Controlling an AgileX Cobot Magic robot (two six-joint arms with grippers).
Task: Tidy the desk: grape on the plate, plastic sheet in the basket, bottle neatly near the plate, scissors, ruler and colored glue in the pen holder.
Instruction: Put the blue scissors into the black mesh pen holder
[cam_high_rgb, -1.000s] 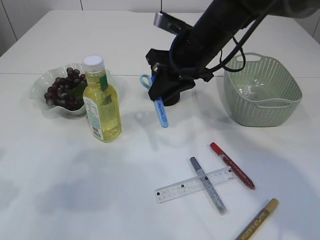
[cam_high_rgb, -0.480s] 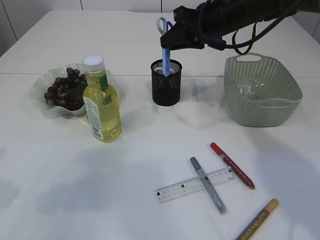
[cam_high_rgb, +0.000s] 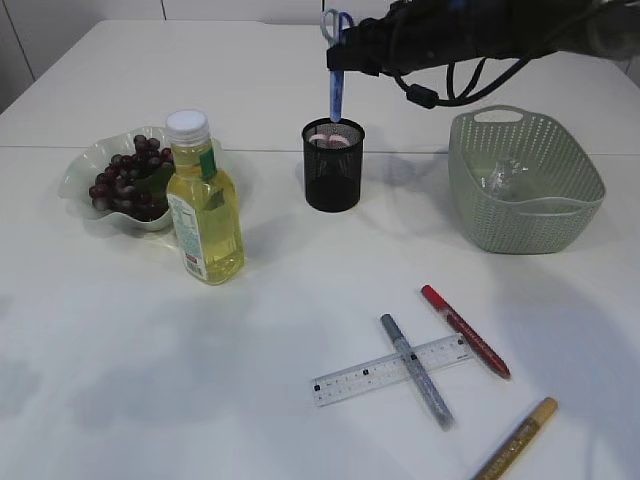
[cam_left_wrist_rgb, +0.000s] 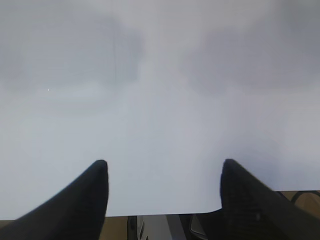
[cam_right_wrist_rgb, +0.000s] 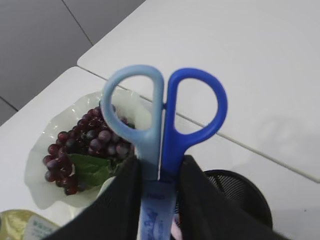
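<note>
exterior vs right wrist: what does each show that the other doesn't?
Exterior only: basket with plastic sheet inside, ruler, grey pen lying across it, red pen, gold pen, and the whole bottle.

Right wrist only: a close-up of the right gripper's fingers clamped on the scissors just below the handles, handles up.

Both: scissors held blades-down above the pen holder, grapes on the plate. The wrist view catches only a part of the bottle.
</note>
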